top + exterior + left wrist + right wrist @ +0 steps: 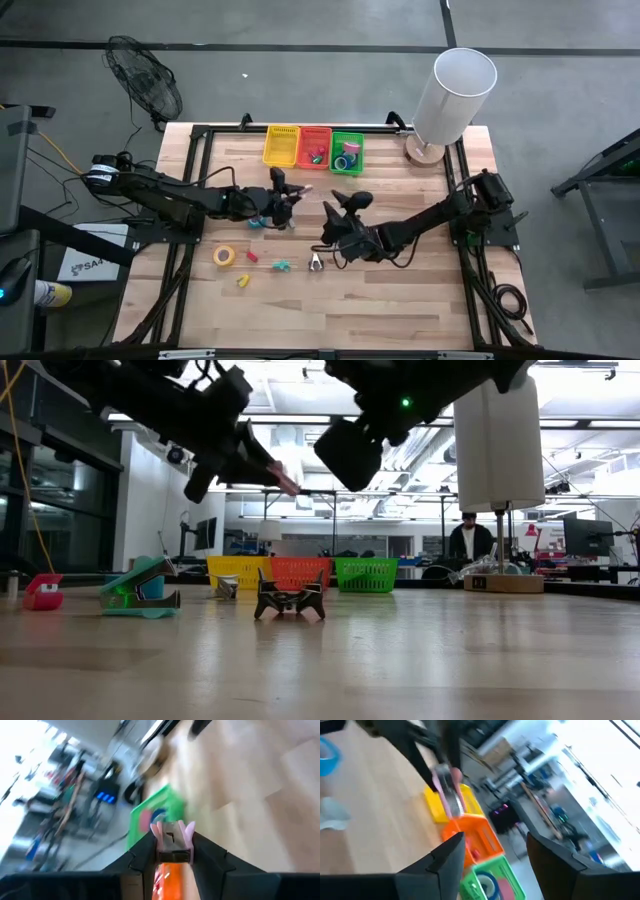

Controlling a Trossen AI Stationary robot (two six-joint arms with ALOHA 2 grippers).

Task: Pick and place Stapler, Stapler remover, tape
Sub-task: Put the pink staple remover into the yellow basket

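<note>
My left gripper (285,195) hangs above the table's middle, shut on a pink stapler (172,839). The stapler's pink tip (286,481) also shows in the low view. My right gripper (495,842) stands open and holds nothing, a little to the right of the stapler (445,790). On the table lie a black stapler remover (290,598), a teal one (140,592) and a yellow tape roll (224,256). A blue tape roll (327,755) lies near the left gripper. More tape rolls sit in the green basket (347,152). My left gripper pinches the pink stapler between its two fingers (145,855), which lie on its two sides. The stapler's pink end (186,831) sticks out past the fingertips. The fingers come at it almost level, from the table's left. The stapler is lifted clear of the table.
A yellow basket (281,146), an orange one (314,147) and the green one stand in a row at the far edge. A tall white cylinder on a round base (450,95) stands at the far right. Small pink and yellow pieces (242,281) lie near the yellow roll.
</note>
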